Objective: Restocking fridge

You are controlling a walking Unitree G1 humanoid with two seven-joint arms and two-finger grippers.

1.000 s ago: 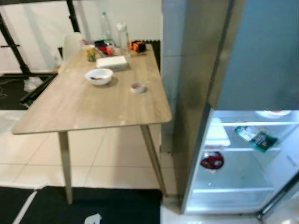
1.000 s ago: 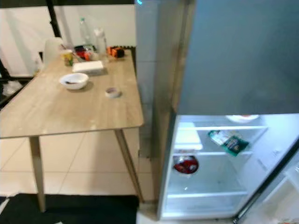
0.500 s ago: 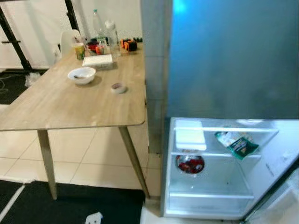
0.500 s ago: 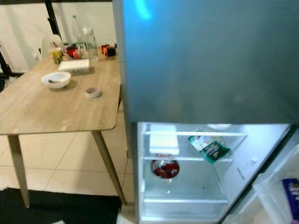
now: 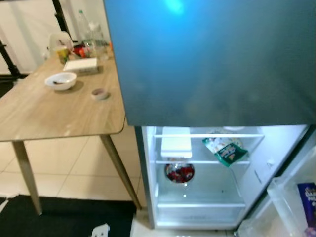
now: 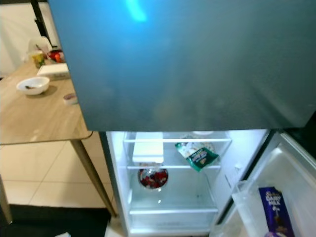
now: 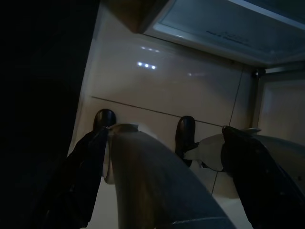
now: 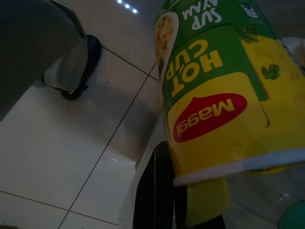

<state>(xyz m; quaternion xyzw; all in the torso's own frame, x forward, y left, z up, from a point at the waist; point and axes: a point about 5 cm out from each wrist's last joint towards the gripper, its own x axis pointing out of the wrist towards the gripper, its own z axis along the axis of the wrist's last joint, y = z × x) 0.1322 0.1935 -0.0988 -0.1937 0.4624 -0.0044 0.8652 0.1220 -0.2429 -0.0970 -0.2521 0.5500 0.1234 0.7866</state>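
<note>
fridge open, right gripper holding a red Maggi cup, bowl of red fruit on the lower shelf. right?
Not quite: the Maggi cup in the right gripper is yellow and green, as the right wrist view shows. The fridge is open, and the bowl of red fruit sits on the lower shelf.

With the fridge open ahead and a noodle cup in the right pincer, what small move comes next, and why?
Probably raise the right pincer with the noodle cup toward the open fridge: the cup hangs low over the floor tiles, and the lit shelf below the red bowl looks free.
</note>
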